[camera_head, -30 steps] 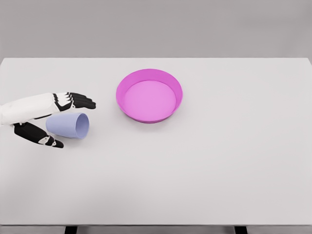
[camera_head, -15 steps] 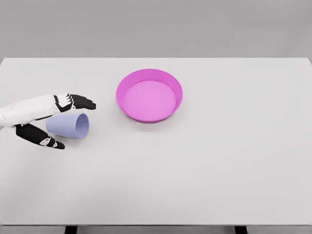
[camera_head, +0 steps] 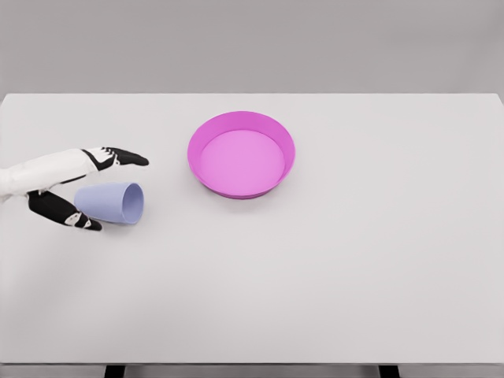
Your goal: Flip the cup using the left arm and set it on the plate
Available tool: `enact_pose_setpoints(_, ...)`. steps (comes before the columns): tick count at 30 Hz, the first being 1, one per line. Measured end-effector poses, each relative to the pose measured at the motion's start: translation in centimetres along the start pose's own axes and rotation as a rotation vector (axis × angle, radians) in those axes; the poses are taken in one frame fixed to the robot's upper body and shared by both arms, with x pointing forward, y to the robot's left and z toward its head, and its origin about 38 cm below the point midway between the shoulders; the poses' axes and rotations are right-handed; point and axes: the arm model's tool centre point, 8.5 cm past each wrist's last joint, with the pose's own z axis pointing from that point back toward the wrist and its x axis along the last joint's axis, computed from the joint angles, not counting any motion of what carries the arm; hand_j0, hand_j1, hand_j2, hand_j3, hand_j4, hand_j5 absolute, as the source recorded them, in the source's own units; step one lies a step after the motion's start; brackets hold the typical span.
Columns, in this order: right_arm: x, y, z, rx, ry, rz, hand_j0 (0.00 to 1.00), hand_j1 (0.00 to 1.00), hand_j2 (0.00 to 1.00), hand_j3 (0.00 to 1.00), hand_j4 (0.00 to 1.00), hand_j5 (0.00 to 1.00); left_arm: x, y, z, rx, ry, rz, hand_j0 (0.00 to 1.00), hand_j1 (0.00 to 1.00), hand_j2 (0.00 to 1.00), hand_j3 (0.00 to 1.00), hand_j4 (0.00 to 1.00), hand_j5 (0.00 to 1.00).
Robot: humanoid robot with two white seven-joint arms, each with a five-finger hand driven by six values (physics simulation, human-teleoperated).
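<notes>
The left robot hand (camera_head: pixel 75 189) has narrowed around the lying lavender cup (camera_head: pixel 111 203) near the tabletop's (camera_head: pixel 315 276) left edge, fingers apart, not yet clamped.

Bright, even sim lighting from above, v. faint soft shadows, no glare, sharp throughout.

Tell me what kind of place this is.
Likely a simulated tabletop test bench, not a real room: a bare white table, a plain grey backdrop, and only a pink plate and a lavender cup lying on its side by the left hand.
</notes>
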Motion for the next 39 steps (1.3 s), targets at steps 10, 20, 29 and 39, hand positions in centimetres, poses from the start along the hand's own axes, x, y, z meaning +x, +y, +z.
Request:
enact_pose_setpoints(10,-0.1,0.0,0.0,0.0,0.002,0.0,1.0,1.0,1.0,1.0,1.0,1.0,-1.6,-1.5,-1.6,-0.007,0.12,0.06,1.0,1.0,1.0,1.0,1.0,1.0)
enact_pose_setpoints(20,0.0,0.0,0.0,0.0,0.0,0.0,1.0,1.0,1.0,1.0,1.0,1.0,-3.1,-2.6,-1.9,-0.034,0.211,0.106,1.0,1.0,1.0,1.0,1.0,1.0)
enact_pose_setpoints(29,-0.1,0.0,0.0,0.0,0.002,0.0,1.0,1.0,1.0,1.0,1.0,1.0,-3.9,-2.0,-1.6,-0.021,0.245,0.114,1.0,1.0,1.0,1.0,1.0,1.0)
enact_pose_setpoints(39,0.0,0.0,0.0,0.0,0.0,0.0,1.0,1.0,1.0,1.0,1.0,1.0,-5.5,-3.4,-2.5,-0.04,0.318,0.155,1.0,1.0,1.0,1.0,1.0,1.0)
